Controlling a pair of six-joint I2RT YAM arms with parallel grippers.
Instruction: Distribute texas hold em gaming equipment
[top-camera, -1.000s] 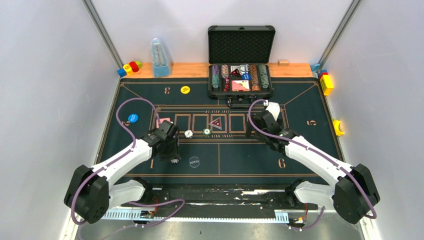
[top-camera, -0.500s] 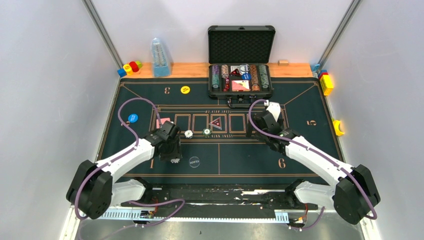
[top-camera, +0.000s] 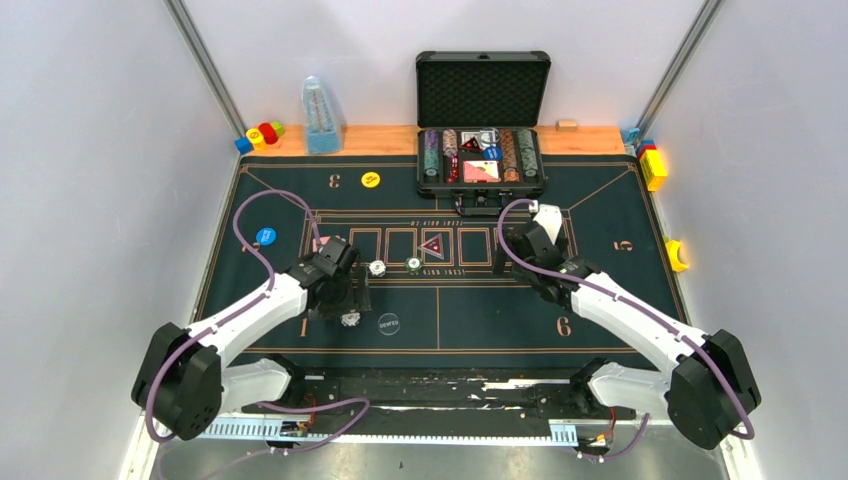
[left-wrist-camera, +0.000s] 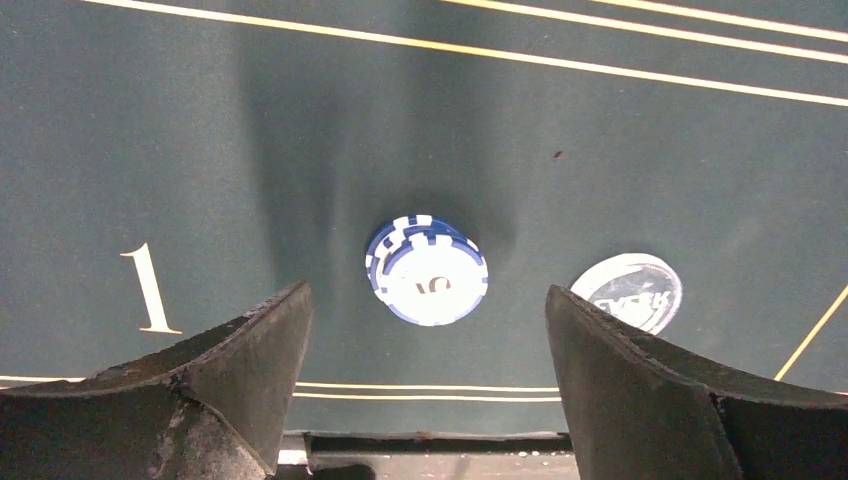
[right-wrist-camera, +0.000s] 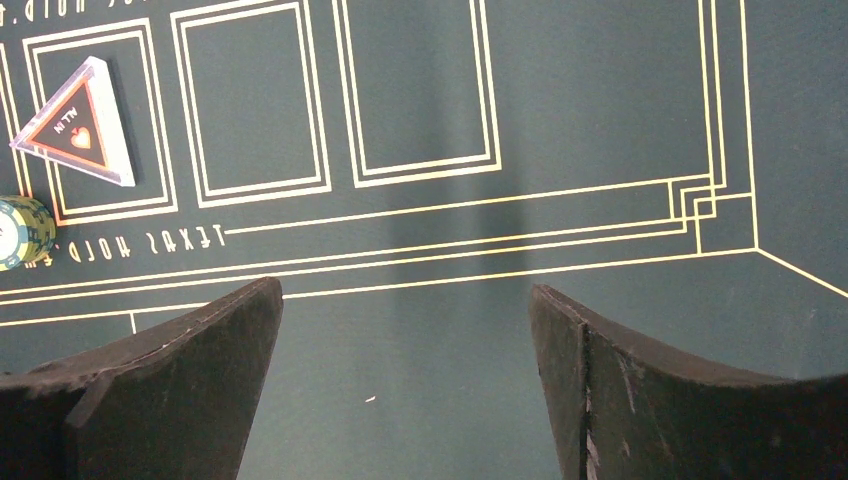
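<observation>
My left gripper (left-wrist-camera: 428, 300) stood wide, its matte black jaws clear of the small stack of ridged blue-and-white chips (left-wrist-camera: 428, 272) lying between them on the smooth green felt (left-wrist-camera: 200, 150), near a round silvery dealer button (left-wrist-camera: 630, 292). My right gripper (right-wrist-camera: 405, 300) gaped wide over gold-lined felt, holding nothing.

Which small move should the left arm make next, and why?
Probably raise the left pincer straight up: its jaws stand open, and the blue-white chip stack rests on the mat between them, touching neither; a sideways move might topple it.
</observation>
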